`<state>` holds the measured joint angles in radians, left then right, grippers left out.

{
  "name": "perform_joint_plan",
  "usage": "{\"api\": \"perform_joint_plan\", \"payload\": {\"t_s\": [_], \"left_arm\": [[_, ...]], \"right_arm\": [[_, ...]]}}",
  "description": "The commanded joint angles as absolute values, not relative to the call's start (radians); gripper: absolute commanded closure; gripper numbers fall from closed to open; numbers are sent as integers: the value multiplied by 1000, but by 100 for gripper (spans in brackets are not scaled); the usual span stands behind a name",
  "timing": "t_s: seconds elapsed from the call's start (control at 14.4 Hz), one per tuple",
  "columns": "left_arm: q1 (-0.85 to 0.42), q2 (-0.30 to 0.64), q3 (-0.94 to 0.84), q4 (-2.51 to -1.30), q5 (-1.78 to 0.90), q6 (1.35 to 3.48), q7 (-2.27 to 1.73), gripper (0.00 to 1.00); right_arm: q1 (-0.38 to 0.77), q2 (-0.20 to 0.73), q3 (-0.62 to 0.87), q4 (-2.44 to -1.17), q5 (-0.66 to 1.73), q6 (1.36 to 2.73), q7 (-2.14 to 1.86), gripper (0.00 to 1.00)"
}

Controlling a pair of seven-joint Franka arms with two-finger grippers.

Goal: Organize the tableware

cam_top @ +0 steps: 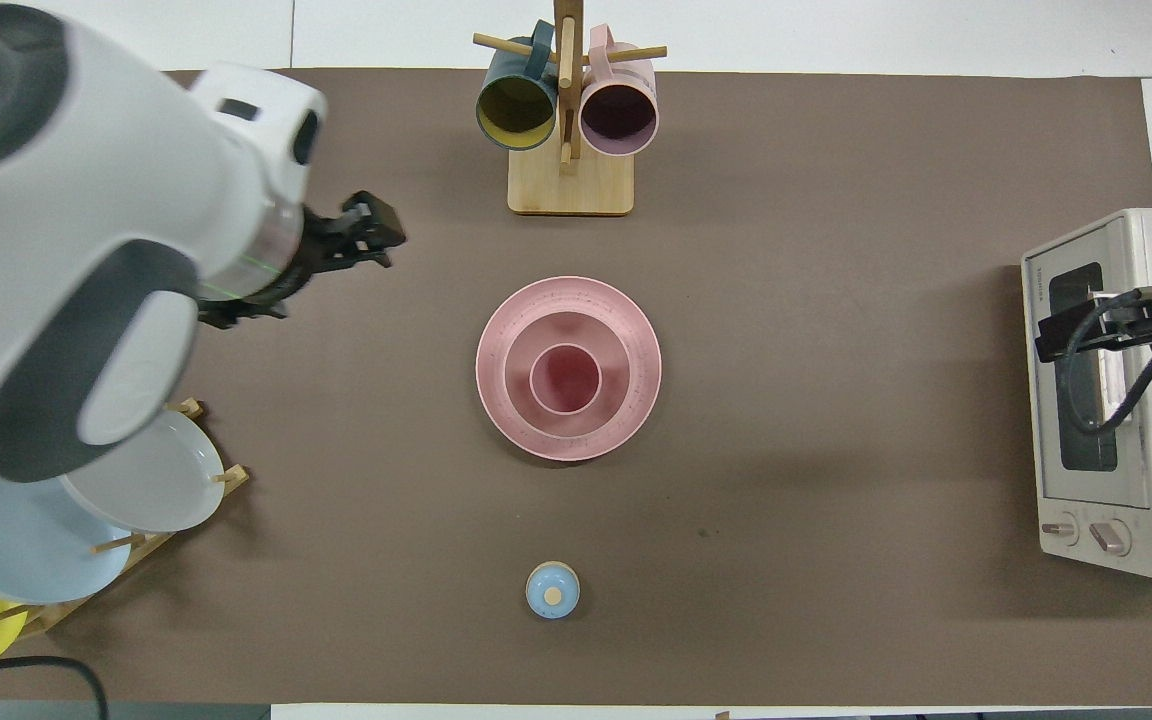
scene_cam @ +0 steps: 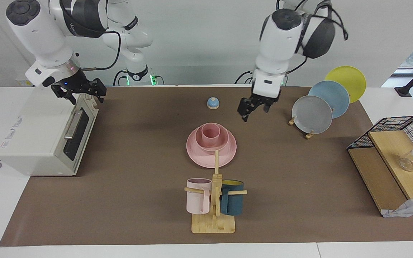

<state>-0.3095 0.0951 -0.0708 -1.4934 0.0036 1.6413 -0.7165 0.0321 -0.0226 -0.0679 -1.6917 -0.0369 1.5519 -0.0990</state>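
Facing view: the pink cup was seen nested in the pink bowl, itself on the pink plate, at mid-table just nearer the robots than the mug rack. The left gripper was held empty, fingers parted, above bare mat. The right gripper was noted over the toaster oven; it was fully open. Overhead view: the stack was confirmed concentric, the left gripper well apart from it.
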Motion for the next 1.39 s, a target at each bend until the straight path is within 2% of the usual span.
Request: {"api": "perform_joint_plan", "payload": {"t_s": [0.0, 0.42, 0.7, 1.04, 1.32], "left_arm": [[-101, 11, -80, -1545, -12, 1539, -330, 0], [-51, -89, -78, -1744, -12, 1672, -178, 0], [-55, -60, -80, -1675, -6, 1655, -149, 0], [-55, -20, -77, -1523, 3, 1418, -147, 0], [-54, -81, -78, -1597, 0, 1407, -143, 0]], "right_arm": [[20, -31, -63, -1689, -8, 1549, -115, 0], [20, -57, -61, -1695, -5, 1549, -118, 0], [11, -57, -61, -1695, -3, 1545, -118, 0], [12, -57, -61, -1695, -5, 1543, -118, 0], [9, -57, -61, -1695, -5, 1543, -118, 0]]}}
